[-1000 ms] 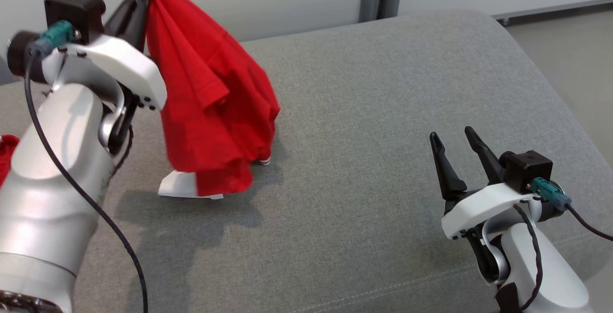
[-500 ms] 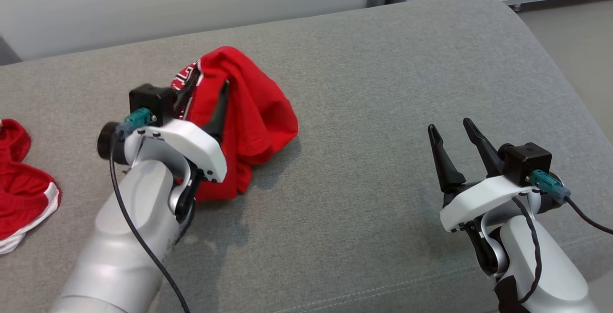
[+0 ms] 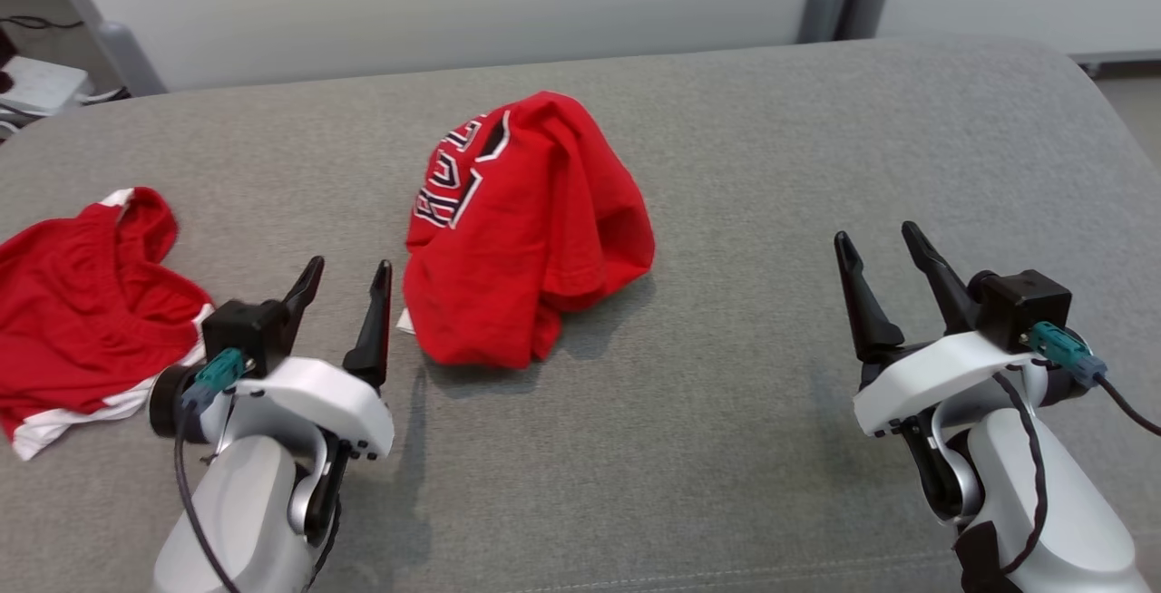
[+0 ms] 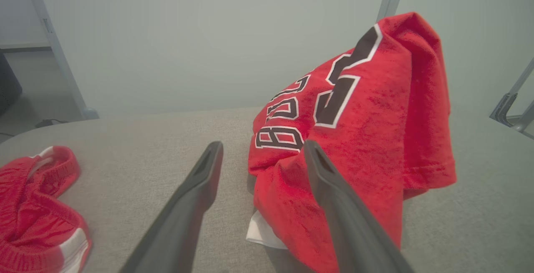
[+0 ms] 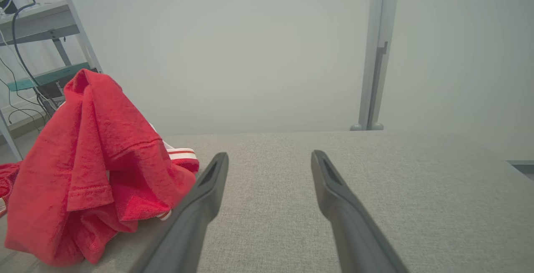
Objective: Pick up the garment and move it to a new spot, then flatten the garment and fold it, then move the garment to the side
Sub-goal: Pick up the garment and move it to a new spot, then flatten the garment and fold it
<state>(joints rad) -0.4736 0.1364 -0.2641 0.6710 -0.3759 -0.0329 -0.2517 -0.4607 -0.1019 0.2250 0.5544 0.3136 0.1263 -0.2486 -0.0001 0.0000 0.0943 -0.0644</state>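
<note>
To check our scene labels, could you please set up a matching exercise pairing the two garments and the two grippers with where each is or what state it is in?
Things:
1. lettered red shirt
2. red garment with white trim
3. left gripper
4. right gripper

Places or states:
A. open, over bare grey cushion, apart from both garments
B. crumpled in a heap mid-cushion
C. open, close beside the heap
D. lying at the head view's left edge

Pairs: 1-B, 2-D, 3-C, 4-A
</note>
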